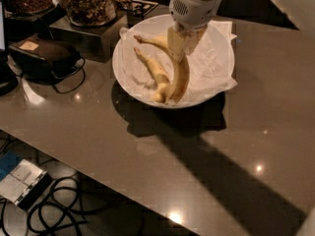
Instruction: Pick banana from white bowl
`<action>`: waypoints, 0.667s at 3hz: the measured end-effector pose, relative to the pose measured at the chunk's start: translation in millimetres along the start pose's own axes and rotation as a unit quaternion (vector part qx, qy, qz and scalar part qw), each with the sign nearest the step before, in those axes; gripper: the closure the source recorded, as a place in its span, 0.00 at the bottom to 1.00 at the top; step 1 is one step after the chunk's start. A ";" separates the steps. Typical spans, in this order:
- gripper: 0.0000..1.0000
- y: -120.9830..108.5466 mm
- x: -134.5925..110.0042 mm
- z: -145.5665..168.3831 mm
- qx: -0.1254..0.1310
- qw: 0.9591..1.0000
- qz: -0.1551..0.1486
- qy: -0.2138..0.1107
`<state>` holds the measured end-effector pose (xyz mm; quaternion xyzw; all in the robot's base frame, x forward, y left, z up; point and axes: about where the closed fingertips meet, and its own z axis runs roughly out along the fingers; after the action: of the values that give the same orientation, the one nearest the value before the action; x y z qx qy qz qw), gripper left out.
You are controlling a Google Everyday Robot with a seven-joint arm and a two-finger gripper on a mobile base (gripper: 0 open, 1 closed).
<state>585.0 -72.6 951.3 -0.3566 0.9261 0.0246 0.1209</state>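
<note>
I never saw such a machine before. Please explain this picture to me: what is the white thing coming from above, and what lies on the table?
This is one picture from a single camera looking down at a dark table; where the camera is mounted is not known. The white thing is the robot's right arm. At its end sits the claw, the part that grasps things. The claw is down in the white bowl, right at the upper end of the banana. It already holds the banana. A second, slimmer banana lies beside it on crumpled white paper. Behind the bowl stand glass jars of snacks, and to the left a black device with a cable.
</note>
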 end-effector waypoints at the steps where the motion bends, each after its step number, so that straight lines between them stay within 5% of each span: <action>1: 1.00 8.1 9.4 -33.8 0.014 0.999 -0.015 -0.050; 2: 1.00 15.1 13.1 -54.6 0.026 0.996 -0.031 -0.075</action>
<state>554.4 -77.1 1000.4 -0.3789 0.9034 0.0237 0.1994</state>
